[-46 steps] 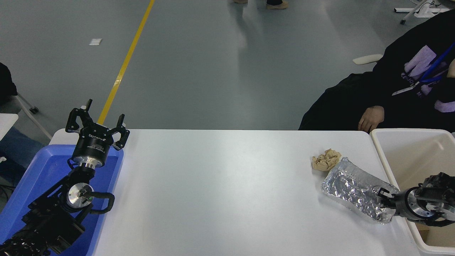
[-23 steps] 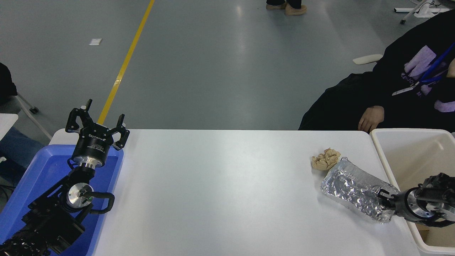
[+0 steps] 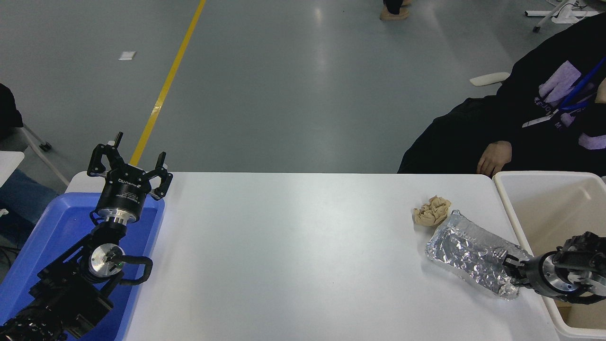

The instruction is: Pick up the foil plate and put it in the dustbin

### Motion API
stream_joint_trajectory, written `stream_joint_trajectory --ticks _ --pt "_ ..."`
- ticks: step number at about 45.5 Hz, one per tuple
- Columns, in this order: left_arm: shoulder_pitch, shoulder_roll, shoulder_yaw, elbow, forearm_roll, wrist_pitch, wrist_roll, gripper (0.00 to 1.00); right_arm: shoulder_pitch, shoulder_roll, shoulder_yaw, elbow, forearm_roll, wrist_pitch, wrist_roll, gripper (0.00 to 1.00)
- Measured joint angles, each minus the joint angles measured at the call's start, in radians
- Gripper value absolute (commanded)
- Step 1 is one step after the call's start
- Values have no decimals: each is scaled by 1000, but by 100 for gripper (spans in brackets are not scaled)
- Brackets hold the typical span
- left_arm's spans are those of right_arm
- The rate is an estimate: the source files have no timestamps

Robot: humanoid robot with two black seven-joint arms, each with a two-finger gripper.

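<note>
Gripping foil plate [image 3: 471,253], right gripper [image 3: 512,270], beside dustbin [image 3: 521,222]

White table [image 3: 303,246] is holding just a few bits: the foil plate [image 3: 466,251] is lying near the right edge, a crumpled tan paper ball [image 3: 432,211] is sitting touching its far-left corner, and a blue tray [image 3: 47,246] is overhanging the left end.

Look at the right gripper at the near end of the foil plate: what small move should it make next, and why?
Probably lift the foil plate straight up a little. The right gripper appears closed on its near right end, yet the plate lies on the white table, with the tan paper ball against its far end. It must rise above the dustbin rim beside it before swinging right.
</note>
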Motion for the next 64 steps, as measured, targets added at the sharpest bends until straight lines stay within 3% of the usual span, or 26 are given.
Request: stream_joint_trajectory --ticks 29,64 --pt "0 0 0 0 0 0 0 98 8 -20 0 9 3 96 0 0" --pt "0 0 0 0 0 1 0 98 15 -29 -1 10 17 110 0 0"
